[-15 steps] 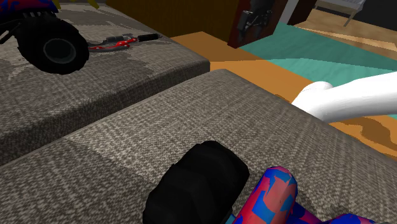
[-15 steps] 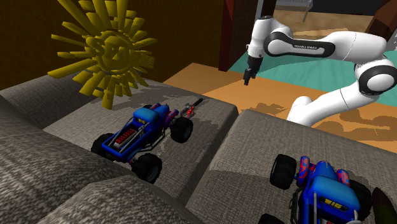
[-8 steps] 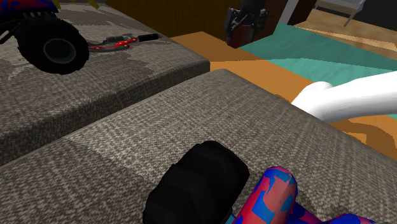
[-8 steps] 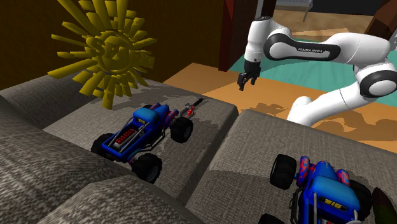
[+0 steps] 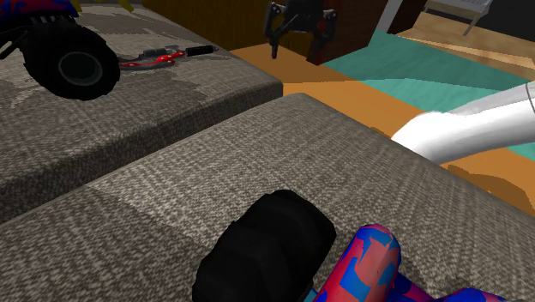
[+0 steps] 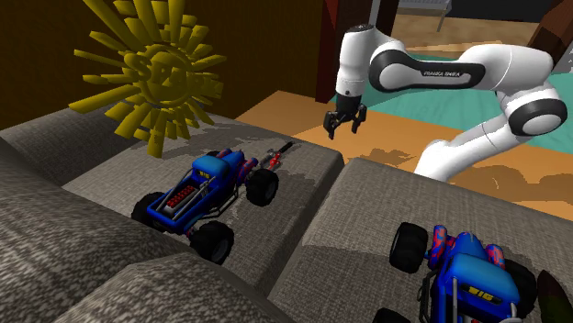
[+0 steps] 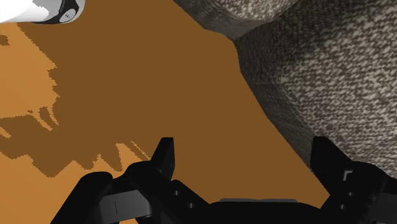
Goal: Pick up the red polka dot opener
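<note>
The red opener (image 5: pixel 157 58) with a black handle lies flat on the far grey cushion, beside the wheel of a toy truck (image 5: pixel 77 64). In the second exterior view the opener (image 6: pixel 275 156) rests near that cushion's far corner, by the blue truck (image 6: pixel 207 188). My gripper (image 5: pixel 298 50) hangs open in the air past the cushion's edge, to the opener's right in the shoulder view, with nothing between its fingers. It (image 6: pixel 342 128) points down over the orange floor. In the wrist view the gripper (image 7: pixel 245 153) has its fingers wide apart above the floor (image 7: pixel 159 76), with the cushion edge (image 7: pixel 318 70) alongside.
A second blue and red toy truck (image 6: pixel 464 266) stands on the near cushion; its black wheel (image 5: pixel 266 249) is close to the shoulder camera. A yellow spiky object (image 6: pixel 156 69) stands on the far cushion. A teal rug (image 5: pixel 429 81) lies beyond the orange floor.
The gripper has travelled toward the shoulder view's left and lower, closer to the cushion with the opener. The hand has turned, so both fingers now show apart.
</note>
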Controlling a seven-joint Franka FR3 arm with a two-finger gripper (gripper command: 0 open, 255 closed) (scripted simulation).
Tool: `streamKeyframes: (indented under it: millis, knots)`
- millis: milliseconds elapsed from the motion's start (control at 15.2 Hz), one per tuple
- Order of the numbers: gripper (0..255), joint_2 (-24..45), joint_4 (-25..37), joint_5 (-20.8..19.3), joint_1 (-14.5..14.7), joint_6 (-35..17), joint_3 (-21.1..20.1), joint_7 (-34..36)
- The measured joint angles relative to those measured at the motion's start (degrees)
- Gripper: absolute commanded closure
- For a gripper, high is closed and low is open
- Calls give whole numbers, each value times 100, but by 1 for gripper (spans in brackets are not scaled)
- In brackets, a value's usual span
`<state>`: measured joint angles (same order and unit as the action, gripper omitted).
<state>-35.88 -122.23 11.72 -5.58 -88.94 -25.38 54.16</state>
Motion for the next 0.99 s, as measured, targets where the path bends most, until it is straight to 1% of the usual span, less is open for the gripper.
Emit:
streamKeyframes:
  millis: [264,396,462,594,726,858,924,990]
  knots:
    - [0,577,656,140,-254,7,-659,1244]
    - [0,1019,1116,103,-430,-1,-1036,1905]
    - [0,1126,1235,102,-486,3,-1166,2202]
    - [0,1653,1778,-49,-664,23,-1603,2931]
    - [0,2246,2304,-321,-825,29,-2020,3655]
    - [0,2881,2787,-700,-894,29,-2417,4420]
    - [0,3265,3075,-960,-861,58,-2624,4846]
    - [0,3701,3428,-1275,-767,135,-2806,5306]
